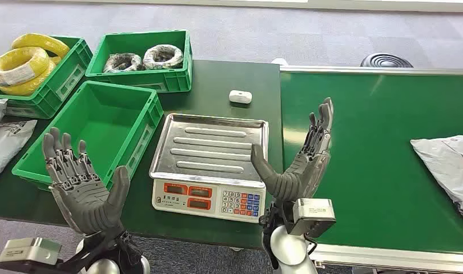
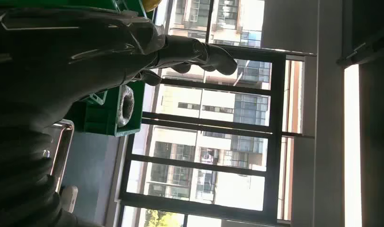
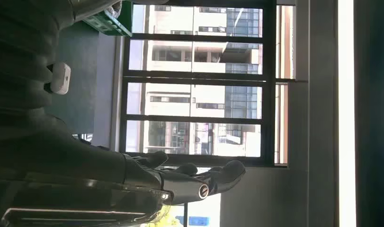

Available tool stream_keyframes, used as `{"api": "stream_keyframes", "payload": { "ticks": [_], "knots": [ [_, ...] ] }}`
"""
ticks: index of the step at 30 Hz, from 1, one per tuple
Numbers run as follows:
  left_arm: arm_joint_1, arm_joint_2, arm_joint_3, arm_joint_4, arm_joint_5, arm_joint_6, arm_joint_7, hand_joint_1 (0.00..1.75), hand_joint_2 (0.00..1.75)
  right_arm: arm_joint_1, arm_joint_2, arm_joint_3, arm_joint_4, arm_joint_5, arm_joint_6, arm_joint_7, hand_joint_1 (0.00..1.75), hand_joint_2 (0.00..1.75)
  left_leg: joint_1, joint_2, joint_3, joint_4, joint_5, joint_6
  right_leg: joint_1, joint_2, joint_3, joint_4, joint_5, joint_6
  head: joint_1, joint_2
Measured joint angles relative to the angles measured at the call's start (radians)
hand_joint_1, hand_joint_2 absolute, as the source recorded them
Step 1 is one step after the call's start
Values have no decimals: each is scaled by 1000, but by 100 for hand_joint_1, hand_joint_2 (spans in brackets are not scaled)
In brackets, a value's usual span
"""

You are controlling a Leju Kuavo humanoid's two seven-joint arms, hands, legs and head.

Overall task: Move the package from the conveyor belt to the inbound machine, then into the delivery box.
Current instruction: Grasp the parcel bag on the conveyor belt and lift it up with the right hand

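A grey plastic package [image 1: 449, 162] lies on the green conveyor belt [image 1: 377, 142] at the far right edge, partly cut off. The inbound machine, a scale with a steel tray [image 1: 210, 149] and keypad, stands on the dark table between my hands. An empty green delivery box [image 1: 97, 128] sits left of it. My left hand [image 1: 80, 180] is raised palm-up near the box's front corner, fingers spread, holding nothing. My right hand [image 1: 297, 160] is raised beside the scale's right edge, over the belt's left border, fingers spread and empty. The wrist views show the left hand [image 2: 147, 42] and right hand [image 3: 180, 179] against windows.
Two more green crates stand at the back left: one with yellow cable coils [image 1: 29, 63], one with wrapped coils [image 1: 143, 57]. A small white device [image 1: 240, 96] lies behind the scale. Grey bags [image 1: 3, 142] lie at the far left. A dark round object [image 1: 386, 60] sits beyond the belt.
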Motion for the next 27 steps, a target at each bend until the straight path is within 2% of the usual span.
{"api": "stream_keyframes", "payload": {
  "ticks": [4, 7, 10, 13, 15, 17, 21, 24, 27],
  "knots": [
    [0, 1, 0, 0, -2, 4, 0, 0, 175, -10, 0, -2, 8, 73, -42, 24, 0, 175, 0, 0, 0, 0, 0, 0, 0, 0, 0, 0, 0, 0, 0, 0],
    [2, 1, 2, 0, 7, 0, 0, 0, 175, -21, 2, -48, 13, 315, -100, 82, 0, 175, 0, 0, 0, 0, 0, 0, 0, 0, 0, 0, 0, 0, 0, 0],
    [8, -2, 10, 4, 16, -14, 0, 0, 175, -31, 17, -185, 12, 636, -112, 156, 0, 175, 0, 0, 1, 0, 0, 0, 0, 0, 0, 0, 0, 0, 0, 0],
    [19, -6, 22, 12, 19, -25, 0, 0, 175, -63, 18, -361, 13, 885, -114, 265, 0, 175, 0, 0, 0, 1, 0, 0, 0, 0, 1, 0, 0, 0, 0, 0],
    [26, -6, 28, 17, 23, -35, 0, 0, 175, -103, -2, -476, 31, 1030, -114, 350, 0, 175, 0, 0, 0, 2, 0, 0, 0, 0, 1, 0, 0, 1, 0, 0],
    [36, -6, 36, 18, 32, -52, 0, 0, 175, -168, -54, -570, 94, 1110, -114, 432, 0, 175, 0, 0, 0, 3, 0, 0, 0, 0, 1, 0, 1, 2, 0, 0],
    [55, -6, 69, 18, 46, -88, 0, 0, 175, -338, -231, -690, 358, 1120, -67, 543, 0, 175, 0, -2, -2, 6, 0, 1, -1, -1, 2, 0, 3, 4, 0, 0],
    [60, -6, 93, 18, 48, -103, 0, 0, 175, -454, -362, -724, 593, 1136, 7, 597, 0, 175, 0, -3, -3, 7, 1, 2, -1, -1, 2, 0, 4, 5, 0, 0],
    [66, -6, 111, 18, 48, -112, 0, 0, 175, -531, -463, -731, 787, 1187, 54, 683, 0, 175, 0, -6, -4, 7, 1, 2, -1, -3, 1, 0, 4, 5, 0, 0]
  ]
}}
